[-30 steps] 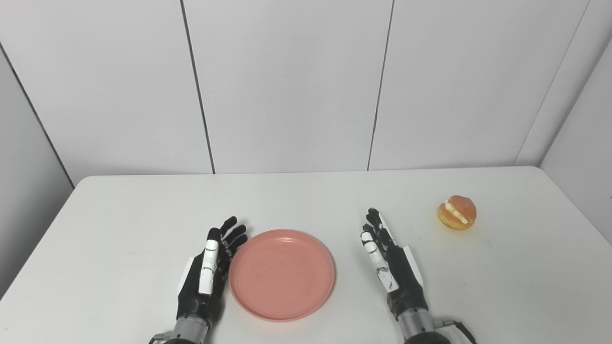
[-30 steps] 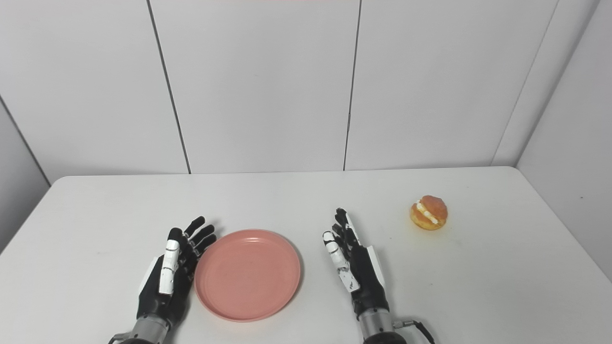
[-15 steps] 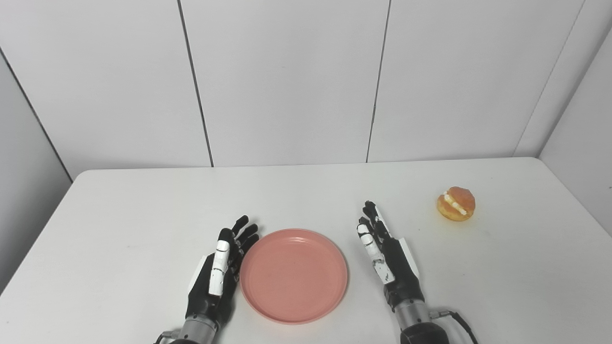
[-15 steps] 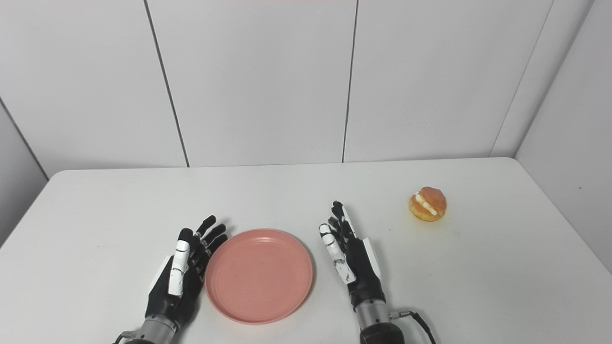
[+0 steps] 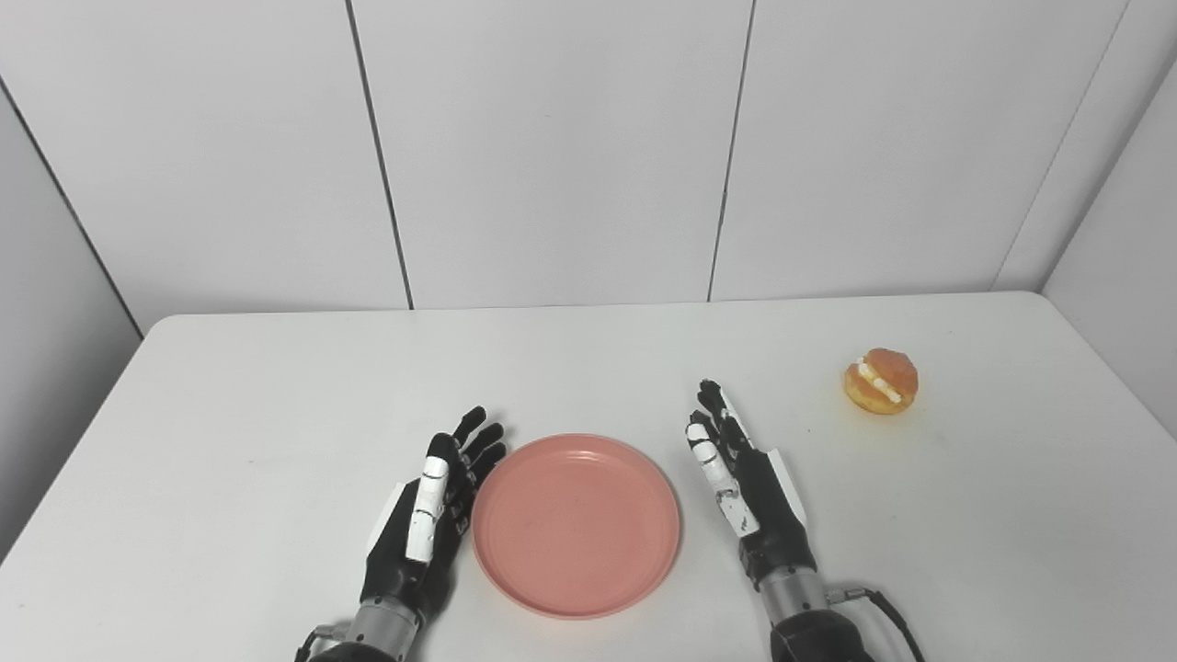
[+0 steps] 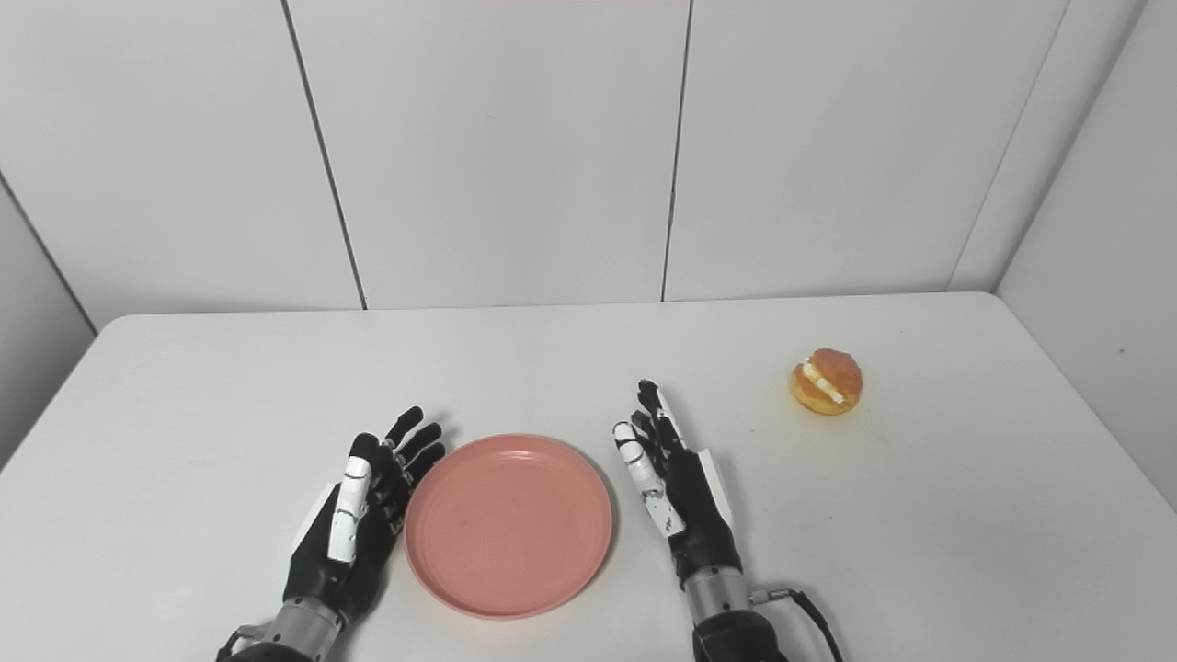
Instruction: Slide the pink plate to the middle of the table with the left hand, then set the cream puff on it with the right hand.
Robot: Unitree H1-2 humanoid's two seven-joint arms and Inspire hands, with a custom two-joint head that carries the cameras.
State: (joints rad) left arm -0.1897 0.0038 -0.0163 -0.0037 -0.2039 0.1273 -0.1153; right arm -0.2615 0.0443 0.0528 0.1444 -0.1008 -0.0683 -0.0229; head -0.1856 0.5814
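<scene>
- The pink plate (image 5: 577,524) lies flat on the white tabletop (image 5: 276,405), in the near middle part, between the two hands.
- The left hand (image 5: 421,519) comes in from the bottom edge at about 7 o'clock of the plate. It stands on its edge with the palm turned to the plate and the fingers (image 5: 471,439) stretched out and a little spread, pointing to about 1 o'clock.
- This hand holds nothing; it is flat and open. Its fingers are at the plate's left rim, touching it or just beside it; from these views I cannot tell which.
- The right hand (image 5: 749,492) comes in from the bottom edge at about 5 o'clock of the plate. It also stands on its edge, palm to the plate, fingers straight and close together, pointing to about 11 o'clock.
- The right hand is open too and carries nothing. It is just beside the plate's right rim, with a narrow strip of tabletop visible between them.
- The cream puff (image 5: 881,381) sits on the tabletop at about 2 o'clock from the plate, well apart from it and from the right hand, near the right side of the tabletop. A white cream line shows in its side.
- Nothing lies on the plate.
</scene>
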